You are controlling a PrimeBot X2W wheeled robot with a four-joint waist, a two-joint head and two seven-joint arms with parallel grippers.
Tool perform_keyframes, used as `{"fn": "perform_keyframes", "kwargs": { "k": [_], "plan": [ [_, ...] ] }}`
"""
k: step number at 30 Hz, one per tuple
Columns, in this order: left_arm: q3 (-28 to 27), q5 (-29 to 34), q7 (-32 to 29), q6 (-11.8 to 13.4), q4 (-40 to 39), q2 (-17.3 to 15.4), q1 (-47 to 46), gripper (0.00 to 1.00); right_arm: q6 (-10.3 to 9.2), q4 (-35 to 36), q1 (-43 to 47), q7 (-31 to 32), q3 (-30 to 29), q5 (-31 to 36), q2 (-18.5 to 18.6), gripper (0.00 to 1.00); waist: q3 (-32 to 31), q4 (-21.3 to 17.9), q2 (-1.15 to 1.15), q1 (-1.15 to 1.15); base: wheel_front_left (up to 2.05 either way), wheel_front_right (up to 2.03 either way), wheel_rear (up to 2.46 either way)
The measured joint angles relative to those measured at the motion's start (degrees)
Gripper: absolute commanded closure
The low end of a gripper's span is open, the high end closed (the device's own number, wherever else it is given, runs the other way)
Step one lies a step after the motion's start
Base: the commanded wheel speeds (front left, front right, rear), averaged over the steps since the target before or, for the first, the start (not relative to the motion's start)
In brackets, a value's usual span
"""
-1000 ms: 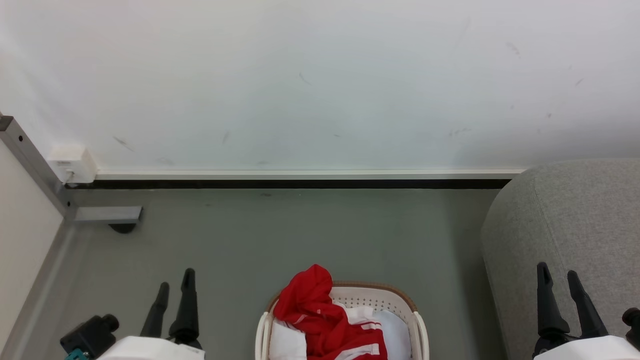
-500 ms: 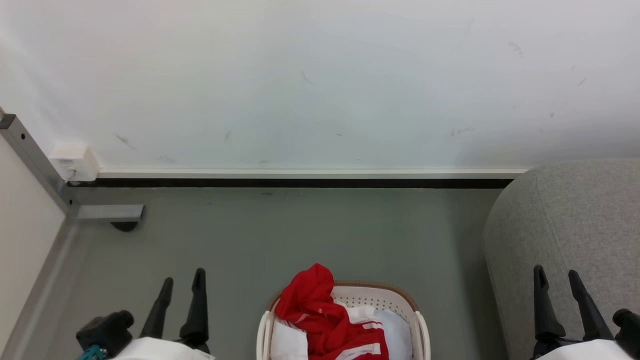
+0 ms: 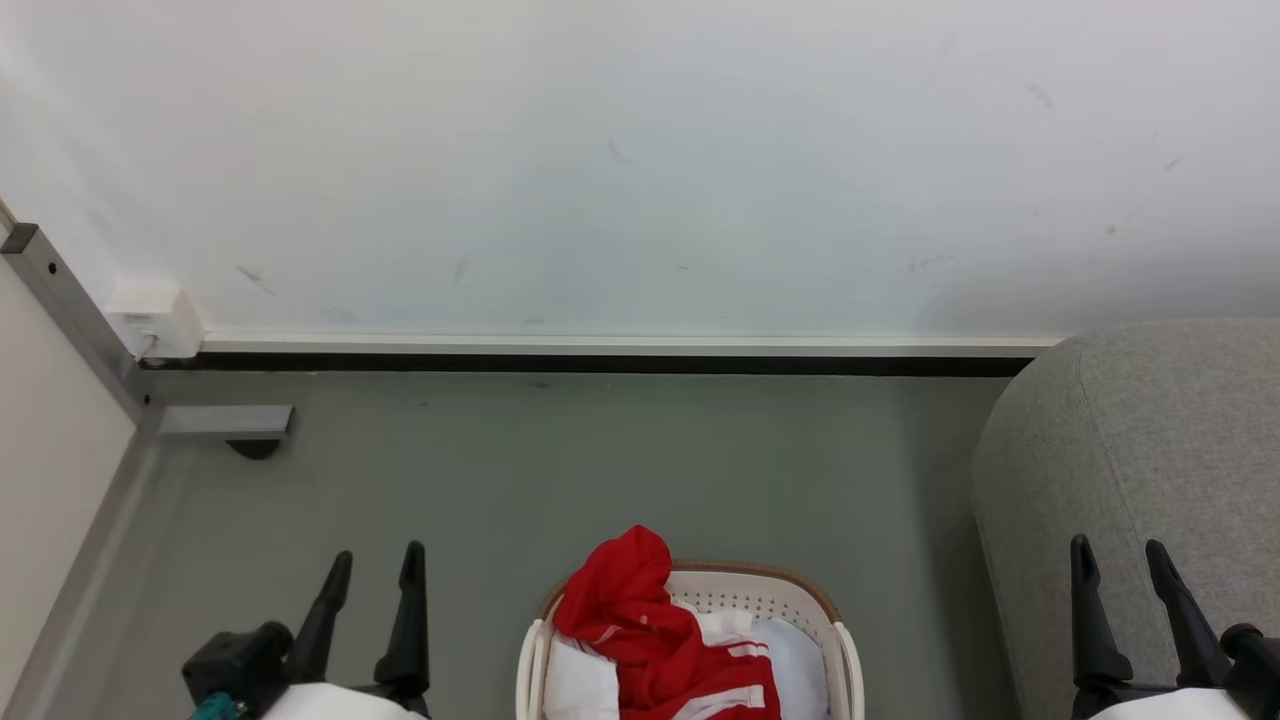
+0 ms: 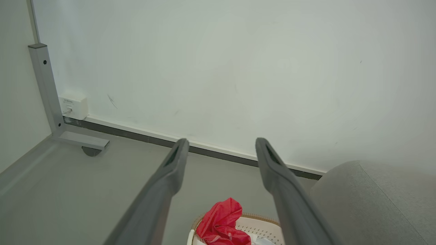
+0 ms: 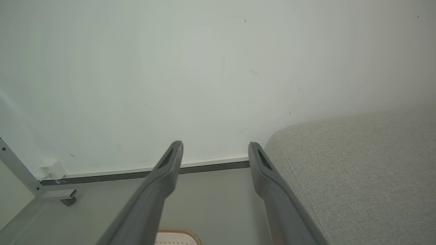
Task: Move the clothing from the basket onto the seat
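The right gripper (image 5: pixel 215 145) rises from the bottom middle of the frame, its two dark fingers (image 5: pixel 162 182) spread wide with nothing between them. The grey fabric seat (image 5: pixel 357 170) takes up the lower right. A curve of the basket (image 5: pixel 177 234) rim peeks in at the bottom edge on the grey floor (image 5: pixel 211 200). A metal frame (image 5: pixel 20 177) and a white wall box (image 5: pixel 51 170) sit at lower left.

I see a mock home corner: grey sofa (image 3: pixel 1150 450) right of the laundry basket (image 3: pixel 846 660), metal partition post (image 3: pixel 80 325) far to its left.
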State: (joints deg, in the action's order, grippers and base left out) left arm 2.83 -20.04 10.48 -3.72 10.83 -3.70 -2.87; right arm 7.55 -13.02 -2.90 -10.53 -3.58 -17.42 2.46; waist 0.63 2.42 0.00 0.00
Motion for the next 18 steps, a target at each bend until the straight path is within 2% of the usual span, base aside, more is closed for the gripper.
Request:
{"fn": "perform_keyframes", "kwargs": {
  "k": [18],
  "plan": [
    [0.8, 7.9, 2.2, -0.7, 1.5, -0.3, 0.5, 0.0, 0.0, -1.8, 0.4, -2.1, -1.5, 4.9, 0.1, 0.0, 0.5, 0.3, 0.0, 0.0, 0.0, 0.0, 0.0]
  ]
}}
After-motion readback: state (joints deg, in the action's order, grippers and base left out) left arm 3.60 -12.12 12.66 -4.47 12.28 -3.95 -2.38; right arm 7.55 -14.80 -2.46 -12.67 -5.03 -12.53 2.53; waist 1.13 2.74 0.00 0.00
